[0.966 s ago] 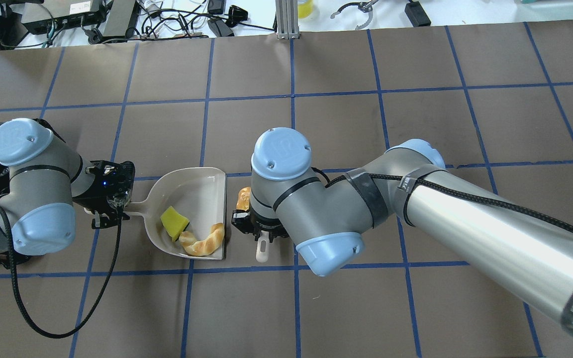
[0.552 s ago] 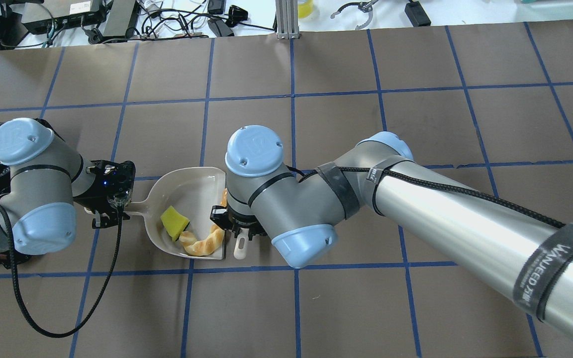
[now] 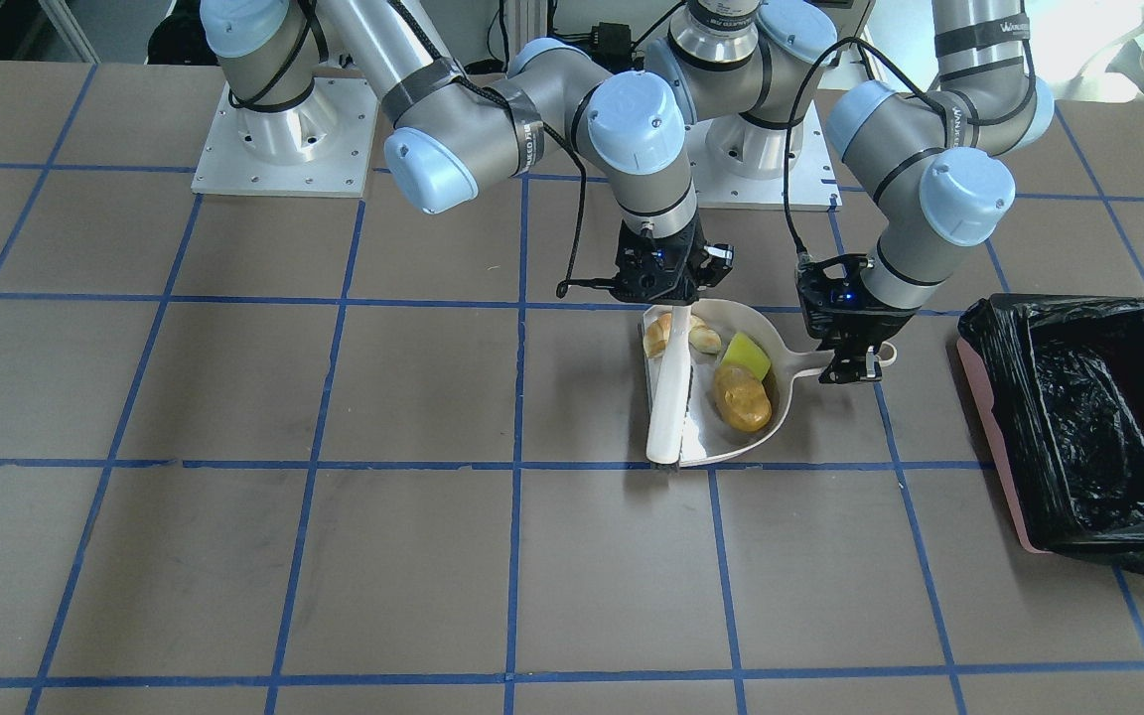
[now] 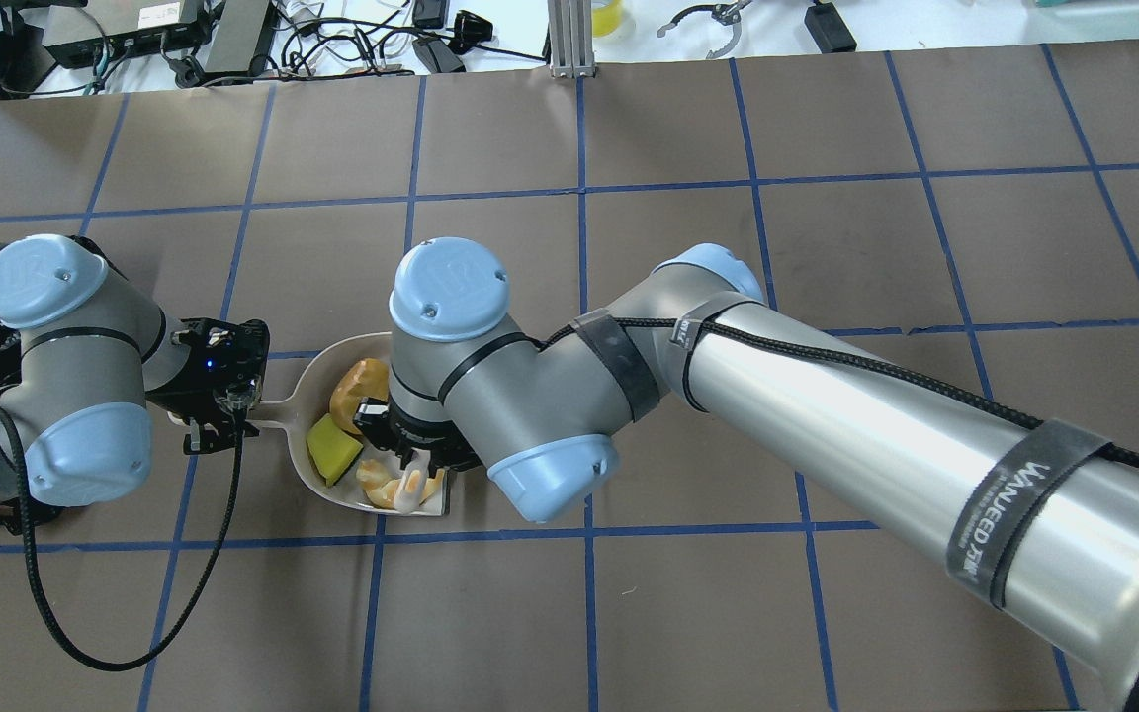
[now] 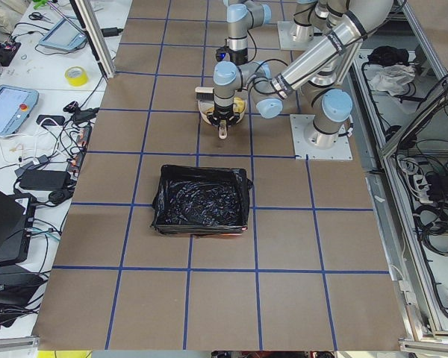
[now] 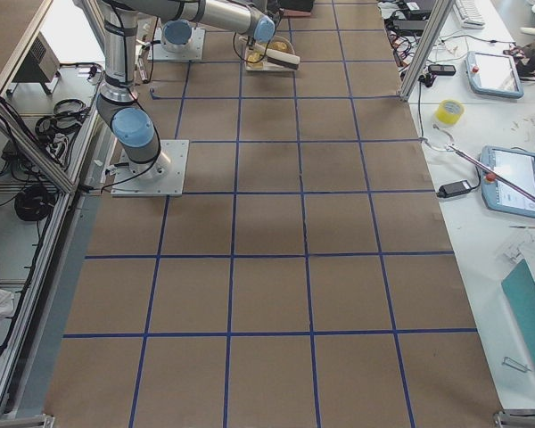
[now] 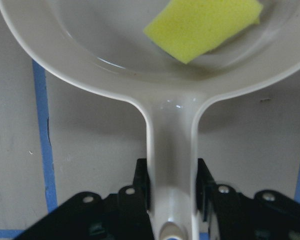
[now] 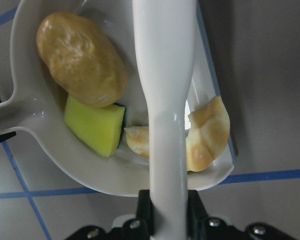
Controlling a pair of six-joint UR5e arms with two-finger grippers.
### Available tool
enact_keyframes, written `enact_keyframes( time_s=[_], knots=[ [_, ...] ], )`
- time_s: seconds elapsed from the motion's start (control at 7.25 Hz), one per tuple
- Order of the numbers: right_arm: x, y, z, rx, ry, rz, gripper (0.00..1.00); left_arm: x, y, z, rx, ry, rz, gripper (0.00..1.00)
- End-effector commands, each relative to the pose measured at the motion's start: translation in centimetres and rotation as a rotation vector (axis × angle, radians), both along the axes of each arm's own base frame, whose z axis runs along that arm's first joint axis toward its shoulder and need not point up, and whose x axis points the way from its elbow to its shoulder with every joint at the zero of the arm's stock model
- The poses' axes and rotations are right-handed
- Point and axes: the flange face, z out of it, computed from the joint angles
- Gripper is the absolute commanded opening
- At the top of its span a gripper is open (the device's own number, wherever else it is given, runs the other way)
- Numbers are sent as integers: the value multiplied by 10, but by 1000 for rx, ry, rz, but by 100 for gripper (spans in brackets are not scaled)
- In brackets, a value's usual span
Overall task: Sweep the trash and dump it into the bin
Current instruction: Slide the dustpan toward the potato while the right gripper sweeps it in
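Observation:
The beige dustpan (image 3: 706, 437) lies flat on the table and holds all three trash pieces: the golden-brown potato piece (image 3: 742, 397), the yellow-green scrap (image 3: 747, 355) and the croissant piece (image 3: 658, 336). My left gripper (image 3: 855, 362) is shut on the dustpan's handle (image 7: 172, 150). My right gripper (image 3: 666, 288) is shut on the beige brush (image 3: 669, 407), which lies across the pan's open mouth over the croissant (image 8: 207, 135). The potato (image 8: 81, 60) rests against the scrap (image 8: 95, 125). The pink bin with its black bag (image 3: 1088, 417) stands beyond my left gripper, apart from the pan.
Both arm bases (image 3: 284, 129) stand at the table's near side. Cables and equipment (image 4: 332, 40) lie past the far edge. My right forearm (image 4: 876, 425) stretches low across the table's middle. The brown table has a blue tape grid (image 3: 517, 467).
My right gripper has moved left with the brush and pushed the potato piece from outside the pan's mouth into the dustpan. The yellow scrap shifted slightly left. My left arm has not moved.

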Motion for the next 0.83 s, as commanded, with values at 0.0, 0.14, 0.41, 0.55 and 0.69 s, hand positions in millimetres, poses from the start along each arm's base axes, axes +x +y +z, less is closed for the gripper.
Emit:
enact_keyframes(
  time_s=[0.0,0.14,0.41,0.55,0.69],
  knots=[
    [3,-2,-2,-23,7,60,0,1,-3,4,-11,-1,0,6],
    [-9,-15,-1,-69,56,70,0,7,-11,14,-26,0,1,6],
    [-44,-50,10,-87,73,79,0,43,-19,32,-28,33,67,5],
    [-76,-68,28,-84,84,118,0,86,-21,45,-22,71,113,5],
    [-116,-89,58,-80,90,130,0,126,-22,61,-15,101,117,5]
  ],
)
